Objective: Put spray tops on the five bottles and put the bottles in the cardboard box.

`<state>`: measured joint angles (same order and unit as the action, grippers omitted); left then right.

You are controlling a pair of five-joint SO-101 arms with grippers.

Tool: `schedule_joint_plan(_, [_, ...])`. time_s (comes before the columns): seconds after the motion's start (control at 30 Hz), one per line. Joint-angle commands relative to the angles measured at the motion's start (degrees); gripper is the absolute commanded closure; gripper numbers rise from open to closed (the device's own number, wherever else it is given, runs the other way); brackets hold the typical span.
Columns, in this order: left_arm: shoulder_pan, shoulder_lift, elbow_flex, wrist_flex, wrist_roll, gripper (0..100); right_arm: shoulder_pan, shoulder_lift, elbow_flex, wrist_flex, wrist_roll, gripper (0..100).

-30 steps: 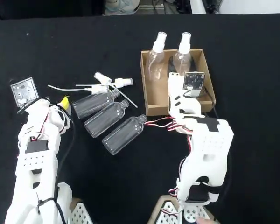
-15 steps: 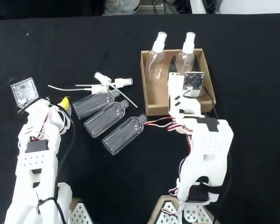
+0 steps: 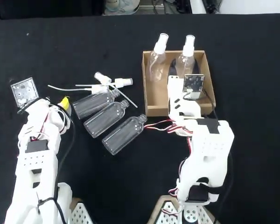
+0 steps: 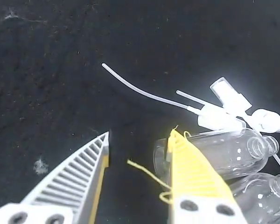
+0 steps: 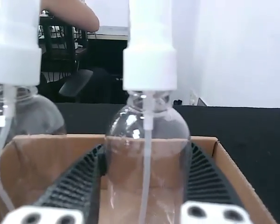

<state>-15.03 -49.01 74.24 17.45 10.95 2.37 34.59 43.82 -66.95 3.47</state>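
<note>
Two clear bottles with white spray tops stand upright in the cardboard box (image 3: 151,100): one on the left (image 3: 157,58) and one on the right (image 3: 185,56). My right gripper (image 3: 184,66) reaches into the box and is part open around the right bottle (image 5: 147,149), black fingers (image 5: 77,184) on both sides of it. Three capless bottles (image 3: 108,117) lie side by side on the black table. Loose spray tops (image 3: 109,84) with long tubes lie just behind them. My left gripper (image 4: 139,136) hovers open next to the nearest lying bottle (image 4: 224,151), nothing between its fingers.
The black cloth covers the whole table (image 3: 60,42). A yellow thread (image 4: 147,173) hangs from the yellow finger (image 4: 193,182). The second capped bottle (image 5: 16,102) stands close beside the one between the right fingers. Open cloth lies behind and to the left of the lying bottles.
The right gripper and its bottle shifted slightly to the right, and the box slid a little with them. The left arm has not moved.
</note>
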Motion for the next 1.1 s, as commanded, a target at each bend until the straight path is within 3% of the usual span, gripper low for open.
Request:
schedule_joint_plan(0.0, [-0.57,-0.18,-0.66,-1.32,0.44,80,-1.76,-3.82,0.4,-1.14,0.35,73.0])
schedule_joint_plan(0.6, [-0.22,0.09,-0.66,-1.14,0.7,80,-1.76,-4.0,0.92,-1.23,0.26,74.8])
schedule_joint_plan(0.93, [-0.57,-0.09,-0.66,-1.14,0.79,80,-1.85,-10.77,8.66,-1.05,0.0,74.5])
schedule_joint_plan(1.07, [-0.22,-0.09,-0.66,-1.32,0.79,80,-2.02,-13.67,9.19,5.36,0.0,74.3])
